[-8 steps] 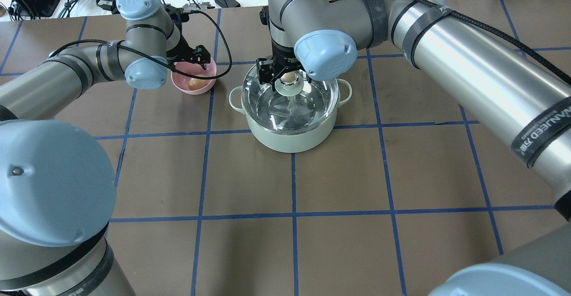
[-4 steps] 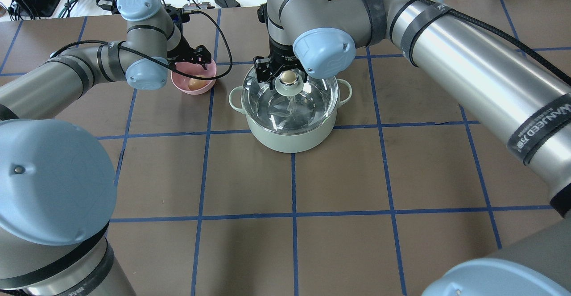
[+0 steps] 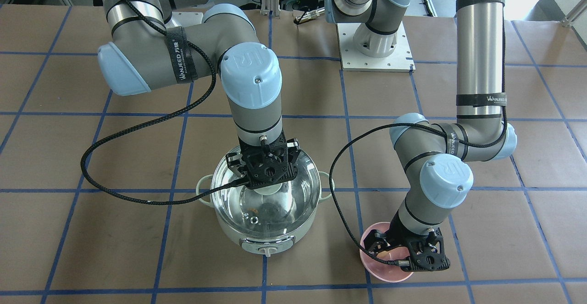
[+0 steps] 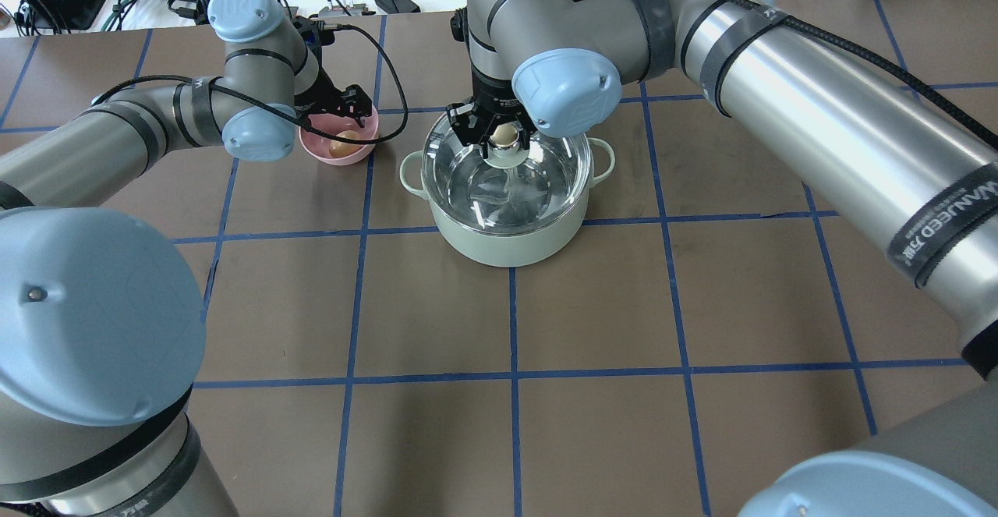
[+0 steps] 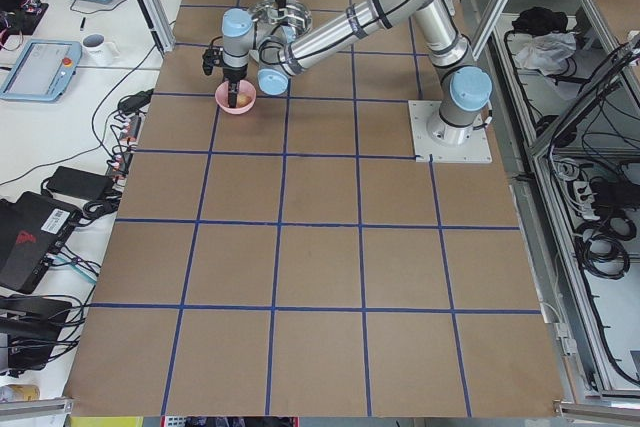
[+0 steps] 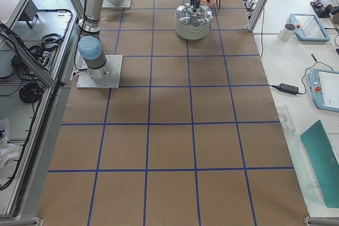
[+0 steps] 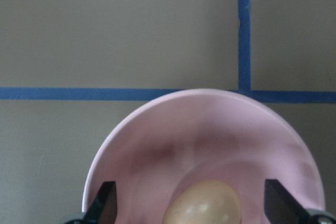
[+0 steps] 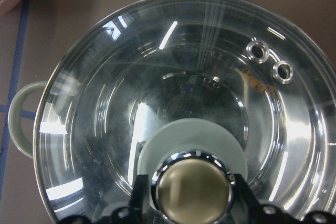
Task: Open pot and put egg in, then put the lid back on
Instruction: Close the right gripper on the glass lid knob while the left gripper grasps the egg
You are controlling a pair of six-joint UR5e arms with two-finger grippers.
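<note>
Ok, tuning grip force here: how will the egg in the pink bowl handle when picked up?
The egg looks smooth and oval, so it may roll in the curved pink bowl or slip when pinched. Small, probably light, likely fragile.

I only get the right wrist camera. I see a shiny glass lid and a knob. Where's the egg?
Observer: The egg lies in a pink bowl beside the pot.
Operator: Is the other hand grabbing it?
Observer: Not yet. The left gripper hangs over the bowl, its jaws open on either side of the egg.
Operator: Does the pot have buttons?
Observer: One control knob on its front, facing away from the robot.
</note>
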